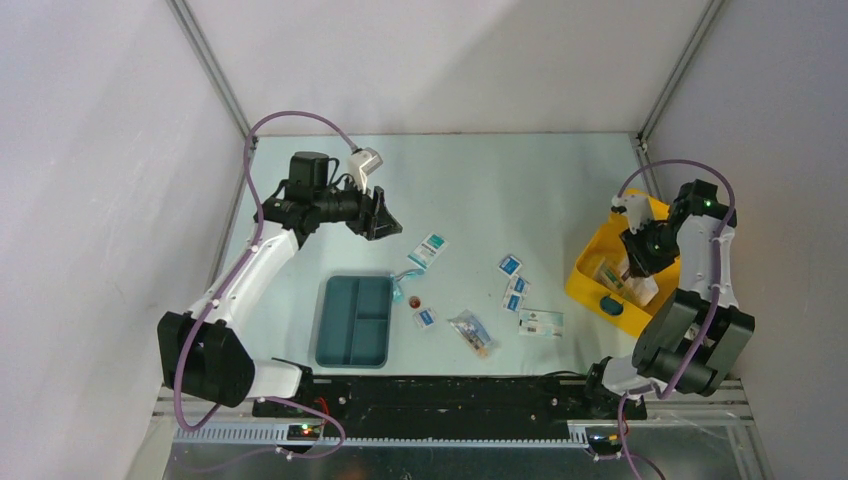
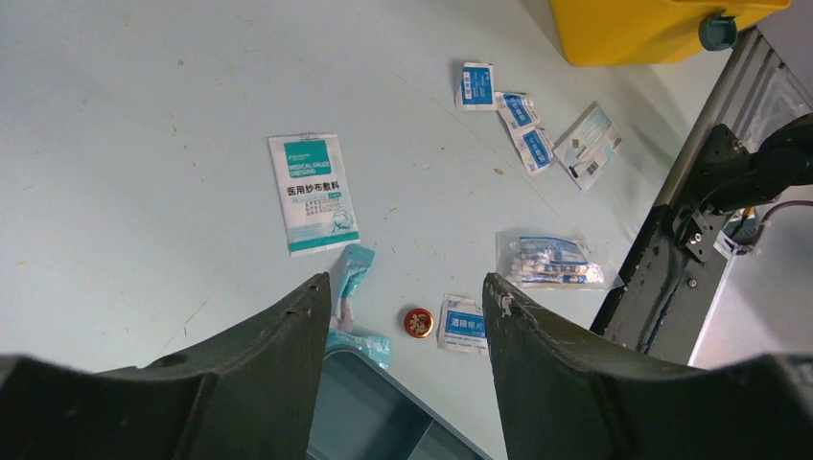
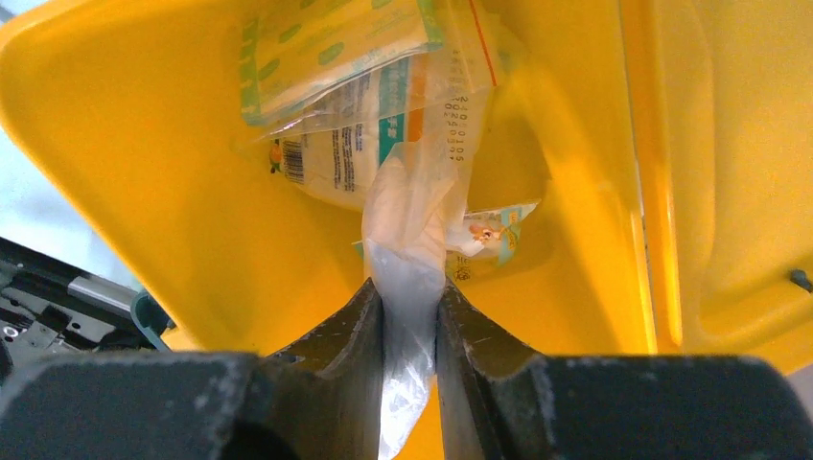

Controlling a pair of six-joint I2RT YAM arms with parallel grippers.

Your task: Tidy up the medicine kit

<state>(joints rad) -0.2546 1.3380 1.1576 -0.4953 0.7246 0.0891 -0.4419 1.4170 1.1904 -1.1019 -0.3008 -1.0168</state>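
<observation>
Medicine kit [image 1: 592, 272], the yellow case, sits open at the right edge of the table [image 1: 480, 180], with packets lying inside. The right gripper [image 3: 410, 299] reaches down into it, fingers [image 3: 336, 335] pinched together on a clear plastic bag [image 3: 414, 211]. Over on the far left, the left gripper [image 2: 405, 285] hangs above the table, fingers apart, nothing between them. Below it lie a gauze packet [image 2: 312, 192], a small red tin [image 2: 418, 322] and a bag of swabs [image 2: 551, 261]. A teal tray [image 1: 355, 320] sits near the front, well apart from the kit.
</observation>
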